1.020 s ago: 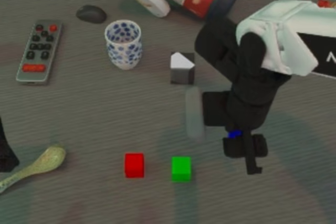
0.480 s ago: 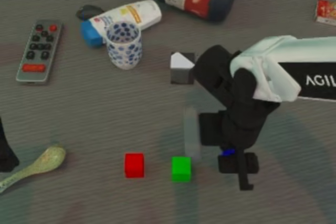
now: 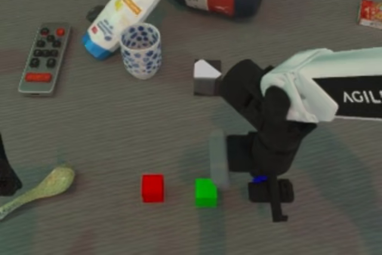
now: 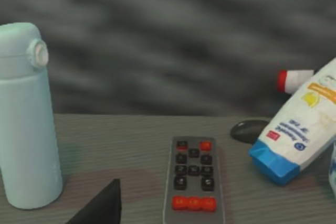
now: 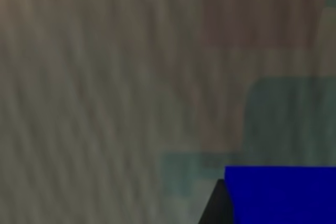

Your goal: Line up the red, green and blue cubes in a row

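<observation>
A: Blue cube: only a sliver shows from above, clamped in your right tool, just to the right of the green cube. Why is it held there?

B: You hold it at the open end of the row. The red cube and the green one already sit side by side toward the table's near edge, so the slot to the green cube's right is, in my judgement, the blue cube's place. Whether it touches the table yet cannot be told from above.

A: And the surfaces?

B: In the right wrist view the blue cube reads as a flat, glossy face with a crisp edge against one dark finger. All three cubes are plain and sharp-cornered. The table is smooth and faintly shiny, with a wood grain.

A: Beyond the row?

B: A grey and white block stands farther back, with a spotted cup to its left. Your left tool is only partly in view; its arm is parked at the table's left edge.
</observation>
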Available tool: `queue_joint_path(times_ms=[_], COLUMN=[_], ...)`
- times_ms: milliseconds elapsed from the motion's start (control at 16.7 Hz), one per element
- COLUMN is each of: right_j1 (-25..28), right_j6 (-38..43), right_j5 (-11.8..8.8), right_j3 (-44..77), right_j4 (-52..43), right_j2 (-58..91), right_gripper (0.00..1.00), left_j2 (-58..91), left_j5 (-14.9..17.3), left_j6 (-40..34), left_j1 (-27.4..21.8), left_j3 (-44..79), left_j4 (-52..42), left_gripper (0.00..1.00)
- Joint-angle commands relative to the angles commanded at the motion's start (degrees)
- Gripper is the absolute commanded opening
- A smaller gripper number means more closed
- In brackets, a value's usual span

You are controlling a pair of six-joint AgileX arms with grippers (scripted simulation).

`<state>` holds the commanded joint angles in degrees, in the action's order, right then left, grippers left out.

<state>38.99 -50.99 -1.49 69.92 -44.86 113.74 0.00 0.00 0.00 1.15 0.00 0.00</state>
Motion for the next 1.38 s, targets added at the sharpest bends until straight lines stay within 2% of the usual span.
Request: queue_joint_path(times_ms=[660, 1380], right_j1=[0.0, -0.02], right_j6=[0.0, -0.14], right_j5=[0.0, -0.03], right_j3=[0.0, 1.7], right_j4=[0.0, -2.39], right_j2=[0.0, -0.93], right_gripper=[0.98, 1.0], left_j2=[0.0, 0.0], left_j5=[0.0, 0.0], left_j6=[0.0, 0.0], left_j1=[0.0, 0.0], left_j3=[0.0, 0.0], left_j4=[0.0, 0.0], left_gripper=[1.0, 1.0])
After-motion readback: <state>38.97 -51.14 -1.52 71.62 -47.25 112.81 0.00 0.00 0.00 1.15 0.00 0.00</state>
